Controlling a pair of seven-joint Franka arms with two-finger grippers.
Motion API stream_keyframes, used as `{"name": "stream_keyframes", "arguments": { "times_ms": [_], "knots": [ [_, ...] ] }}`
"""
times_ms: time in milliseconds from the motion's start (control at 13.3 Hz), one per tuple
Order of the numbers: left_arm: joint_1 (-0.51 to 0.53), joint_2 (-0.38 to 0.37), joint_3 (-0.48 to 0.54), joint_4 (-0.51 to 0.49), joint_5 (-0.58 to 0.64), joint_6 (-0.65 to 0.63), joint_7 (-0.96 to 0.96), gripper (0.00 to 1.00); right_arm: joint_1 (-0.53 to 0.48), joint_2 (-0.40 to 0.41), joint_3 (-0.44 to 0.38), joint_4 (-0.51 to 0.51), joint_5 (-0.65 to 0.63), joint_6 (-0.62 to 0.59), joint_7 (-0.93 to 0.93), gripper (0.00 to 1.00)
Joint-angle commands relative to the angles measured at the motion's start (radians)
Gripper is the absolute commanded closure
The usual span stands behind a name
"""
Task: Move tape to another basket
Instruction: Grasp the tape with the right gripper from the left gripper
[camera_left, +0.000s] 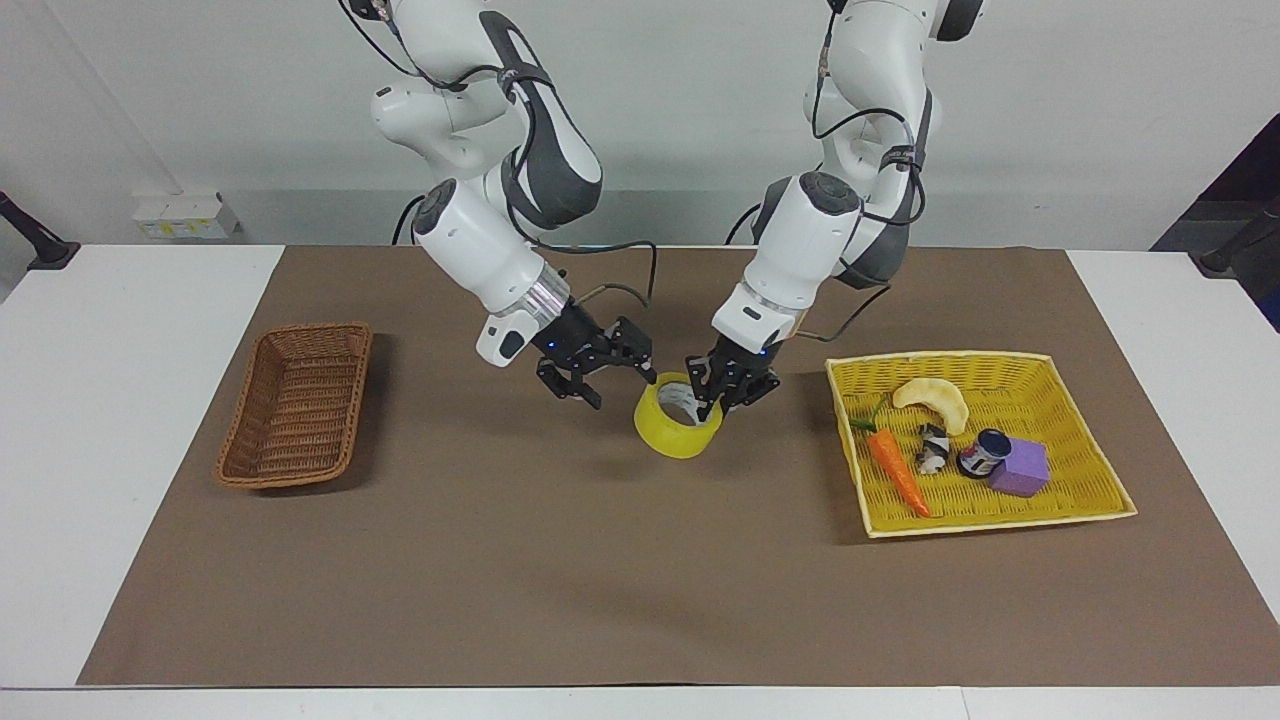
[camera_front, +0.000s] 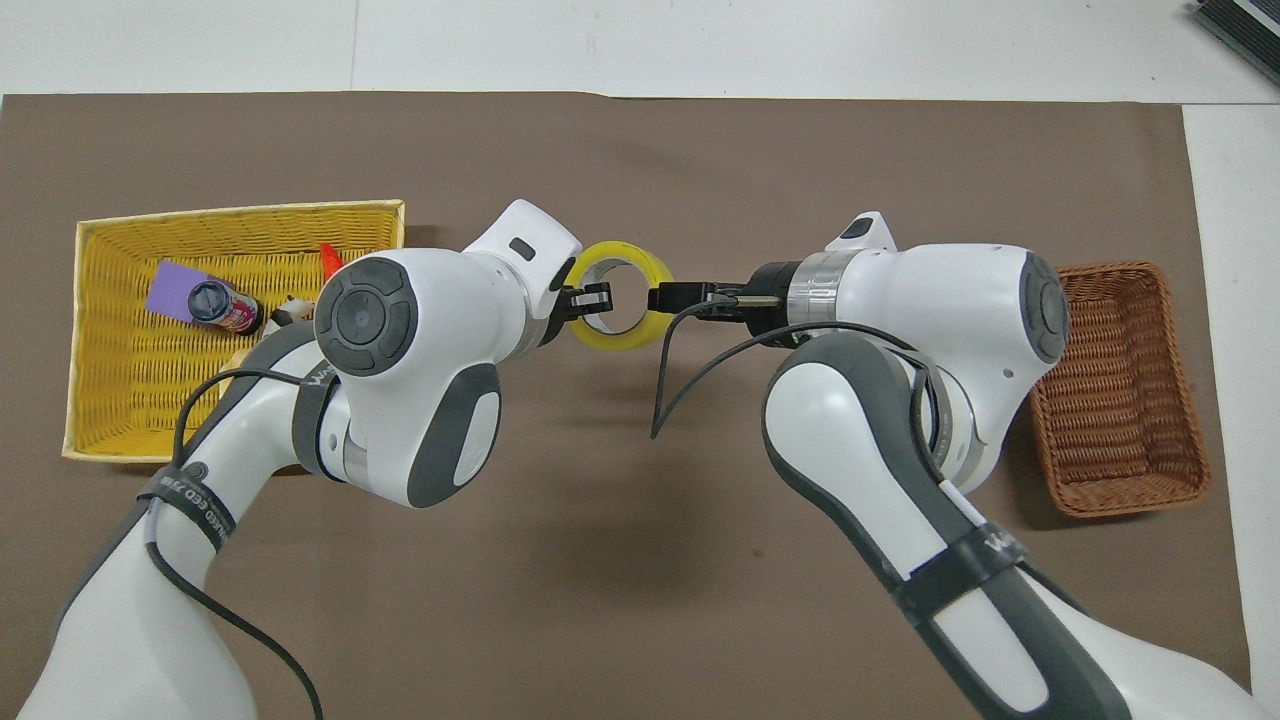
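The tape (camera_left: 678, 432) is a yellow roll held in the air over the middle of the brown mat. My left gripper (camera_left: 716, 400) is shut on the roll's wall, one finger inside the hole. The overhead view also shows the tape (camera_front: 612, 341) and the left gripper (camera_front: 592, 298). My right gripper (camera_left: 625, 390) is open, its fingertips at the rim of the roll on the side away from the left gripper; it also shows in the overhead view (camera_front: 666, 297). The brown wicker basket (camera_left: 295, 405) stands empty at the right arm's end (camera_front: 1115, 385).
The square yellow basket (camera_left: 985, 357) stands at the left arm's end (camera_front: 240, 211). It holds a carrot (camera_left: 897, 470), a pale curved piece (camera_left: 935, 397), a small can (camera_left: 983, 452), a purple block (camera_left: 1022, 468) and a small figure (camera_left: 933, 447).
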Motion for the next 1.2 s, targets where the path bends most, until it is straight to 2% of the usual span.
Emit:
{"name": "stream_keyframes", "arguments": {
  "times_ms": [0, 376, 526, 601, 751, 827, 902, 977, 1127],
  "knots": [
    [-0.040, 0.007, 0.017, 0.021, -0.020, 0.008, -0.038, 1.00, 0.002, 0.008, -0.001, 0.016, 0.025, 0.013, 0.017, 0.00],
    [-0.071, 0.006, 0.017, 0.021, -0.020, 0.008, -0.052, 1.00, 0.000, 0.057, -0.001, 0.043, 0.020, 0.050, 0.037, 0.00],
    [-0.074, 0.006, 0.017, 0.021, -0.020, 0.006, -0.052, 1.00, -0.001, 0.054, -0.002, 0.036, 0.012, 0.035, 0.038, 0.05],
    [-0.075, 0.006, 0.017, 0.021, -0.020, 0.008, -0.054, 1.00, 0.000, 0.054, -0.002, 0.033, 0.008, 0.011, 0.038, 0.16],
    [-0.075, 0.006, 0.017, 0.027, -0.026, 0.010, -0.054, 1.00, 0.004, 0.047, -0.004, 0.019, 0.002, -0.017, 0.040, 0.52],
    [-0.074, 0.006, 0.017, 0.029, -0.032, 0.016, -0.054, 1.00, 0.004, 0.043, -0.004, 0.013, -0.006, -0.036, 0.041, 0.76],
    [-0.071, 0.006, 0.017, 0.029, -0.044, 0.026, -0.054, 1.00, 0.002, 0.040, -0.004, 0.008, -0.006, -0.051, 0.040, 0.94],
    [-0.069, 0.006, 0.019, 0.029, -0.052, 0.036, -0.054, 1.00, -0.001, 0.040, -0.004, 0.008, -0.006, -0.053, 0.040, 1.00],
    [-0.066, 0.007, 0.019, 0.029, -0.054, 0.037, -0.052, 1.00, 0.000, 0.040, -0.004, 0.008, -0.006, -0.054, 0.041, 1.00]
  ]
}}
